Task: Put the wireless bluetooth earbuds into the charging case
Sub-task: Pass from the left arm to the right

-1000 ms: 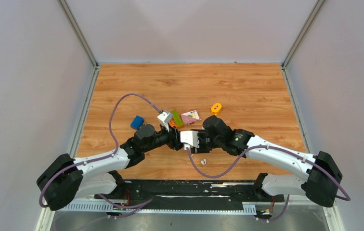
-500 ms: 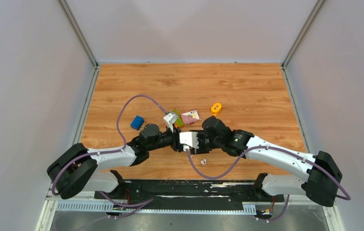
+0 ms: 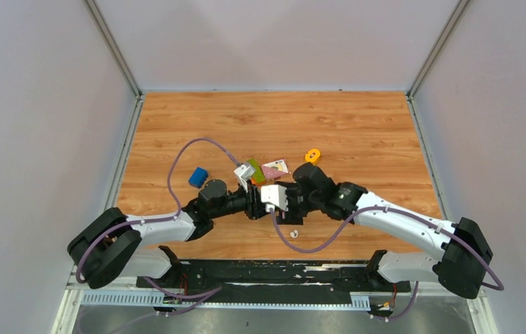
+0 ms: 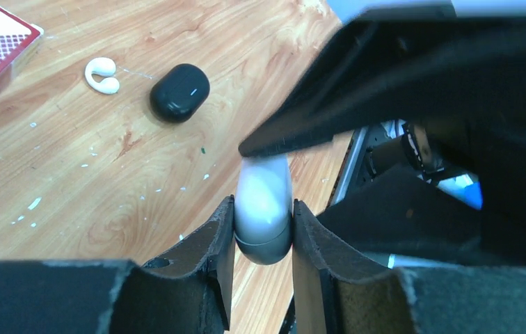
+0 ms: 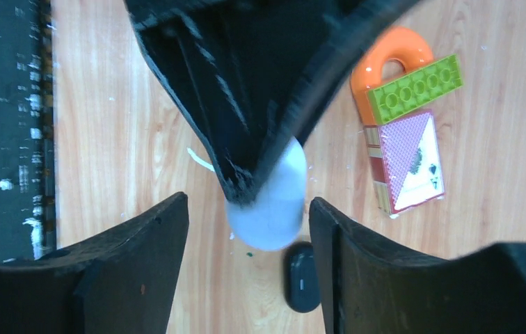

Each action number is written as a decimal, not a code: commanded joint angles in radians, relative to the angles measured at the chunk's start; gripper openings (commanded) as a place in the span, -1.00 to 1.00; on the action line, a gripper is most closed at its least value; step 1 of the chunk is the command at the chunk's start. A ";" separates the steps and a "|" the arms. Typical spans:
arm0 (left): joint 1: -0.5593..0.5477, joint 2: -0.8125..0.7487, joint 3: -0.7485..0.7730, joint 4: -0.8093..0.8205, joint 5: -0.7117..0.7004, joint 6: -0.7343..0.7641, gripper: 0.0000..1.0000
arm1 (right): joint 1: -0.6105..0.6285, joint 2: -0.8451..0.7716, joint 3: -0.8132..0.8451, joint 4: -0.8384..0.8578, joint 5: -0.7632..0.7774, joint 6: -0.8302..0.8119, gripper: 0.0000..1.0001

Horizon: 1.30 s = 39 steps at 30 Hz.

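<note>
Both grippers at the white case
Left wrist view: left gripper clamps it, white earbud near black case. Right wrist view: right gripper fingers apart, flanking it.

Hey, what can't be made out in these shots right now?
Left wrist view: far end of the glossy white oval case, covered by the right gripper.
Right wrist view: its other end, covered by the left gripper.
Top view: small white earbud, too tiny for detail.

One white case, one black case, one earbud, brick, card box, blue block, one orange ring, one yellow ring-like piece.
</note>
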<state>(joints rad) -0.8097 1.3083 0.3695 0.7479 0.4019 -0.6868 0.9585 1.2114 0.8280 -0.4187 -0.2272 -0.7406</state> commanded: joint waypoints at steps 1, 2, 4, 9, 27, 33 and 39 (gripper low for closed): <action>0.004 -0.129 -0.057 0.031 -0.003 0.182 -0.54 | -0.160 0.021 0.183 -0.152 -0.372 0.094 0.31; 0.004 -0.154 -0.087 0.050 -0.017 0.213 -0.56 | -0.213 0.038 0.228 -0.196 -0.462 0.112 0.32; 0.003 -0.192 -0.157 0.146 -0.026 0.262 -0.57 | -0.284 0.078 0.323 -0.277 -0.596 0.125 0.32; 0.003 -0.210 -0.308 0.411 -0.020 0.379 -0.57 | -0.305 0.179 0.408 -0.437 -0.727 0.009 0.18; -0.015 0.020 -0.350 0.840 0.096 0.387 -0.63 | -0.154 0.281 0.303 -0.350 -0.567 -0.027 -0.03; -0.037 0.031 -0.339 0.818 0.090 0.409 -0.63 | -0.139 0.329 0.335 -0.363 -0.567 -0.004 -0.25; -0.077 -0.002 -0.323 0.709 0.065 0.476 -0.63 | -0.138 0.338 0.361 -0.390 -0.572 0.019 -0.07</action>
<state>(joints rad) -0.8631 1.3331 0.0162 1.4696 0.4843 -0.2932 0.8169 1.5505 1.1328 -0.8040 -0.7826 -0.7330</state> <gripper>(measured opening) 0.370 0.424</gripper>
